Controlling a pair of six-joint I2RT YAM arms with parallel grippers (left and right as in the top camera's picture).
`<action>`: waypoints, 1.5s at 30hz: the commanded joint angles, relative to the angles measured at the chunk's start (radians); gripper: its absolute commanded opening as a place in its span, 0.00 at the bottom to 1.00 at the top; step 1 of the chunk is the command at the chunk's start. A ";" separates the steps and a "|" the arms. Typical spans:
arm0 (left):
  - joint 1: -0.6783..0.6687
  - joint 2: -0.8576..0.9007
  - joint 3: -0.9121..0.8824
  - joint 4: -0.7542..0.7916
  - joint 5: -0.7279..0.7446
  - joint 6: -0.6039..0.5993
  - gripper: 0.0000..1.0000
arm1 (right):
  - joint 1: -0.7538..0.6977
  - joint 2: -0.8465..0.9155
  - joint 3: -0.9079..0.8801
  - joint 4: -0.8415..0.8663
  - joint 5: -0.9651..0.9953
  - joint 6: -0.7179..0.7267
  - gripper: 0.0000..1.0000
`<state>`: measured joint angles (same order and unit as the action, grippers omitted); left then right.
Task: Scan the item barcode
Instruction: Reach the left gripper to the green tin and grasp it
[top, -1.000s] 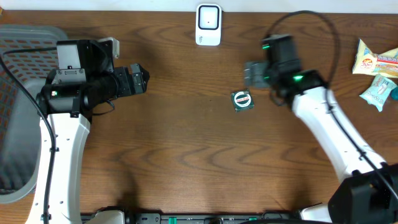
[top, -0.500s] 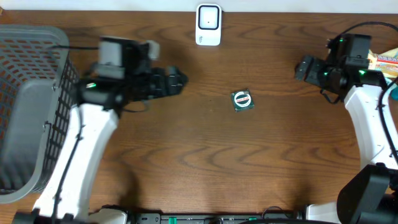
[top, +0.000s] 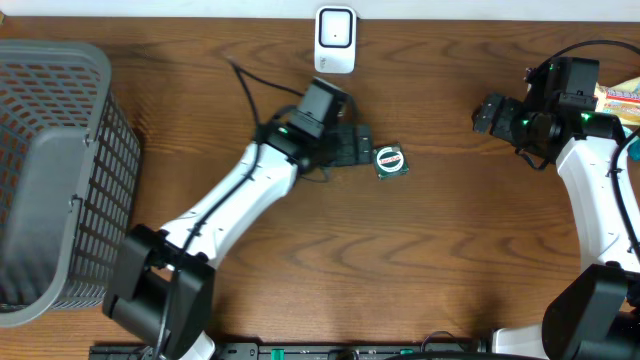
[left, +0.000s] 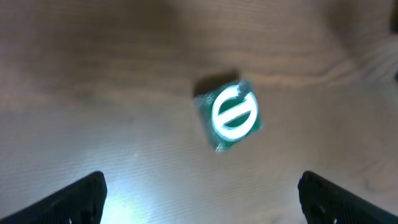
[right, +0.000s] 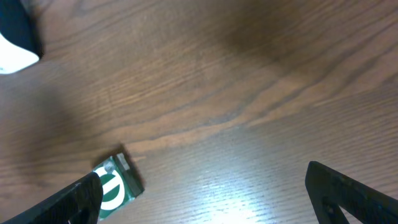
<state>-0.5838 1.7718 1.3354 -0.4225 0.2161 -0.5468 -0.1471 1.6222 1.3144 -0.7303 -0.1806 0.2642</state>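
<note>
Packet (top: 389, 161) lies flat just ahead of the spread-jawed left gripper (top: 366, 147).

Blurry, unreadable green packet (left: 231, 118)

The table (top: 400, 260) is brown wood with darker, wavy grain lines. The small packet (top: 389, 161) is dark green and carries a white ring crossed by a white bar. The scanner (top: 335, 40) at the far side is white with a dark outline on its face. The basket (top: 50, 170) on the left is grey, with a grid of square holes. The left arm (top: 240, 195) and the right arm (top: 600, 210) are white with black joints and small green lights. The left gripper (top: 362, 148) and the right gripper (top: 482, 112) are black. At the far right, a snack bag (top: 622, 98) is cream with orange and red print.
</note>
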 joint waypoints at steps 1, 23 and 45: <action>-0.057 0.035 0.002 0.073 -0.101 0.046 0.98 | -0.001 0.010 -0.008 -0.003 -0.021 0.013 0.99; -0.161 0.248 0.002 0.261 -0.066 1.048 0.98 | 0.044 0.020 -0.059 0.013 -0.037 0.012 0.99; -0.120 0.340 0.002 0.335 0.060 0.982 0.98 | 0.043 0.020 -0.059 0.002 -0.040 0.012 0.99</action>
<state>-0.7311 2.1029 1.3357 -0.0772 0.2321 0.4679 -0.1070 1.6295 1.2610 -0.7284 -0.2104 0.2642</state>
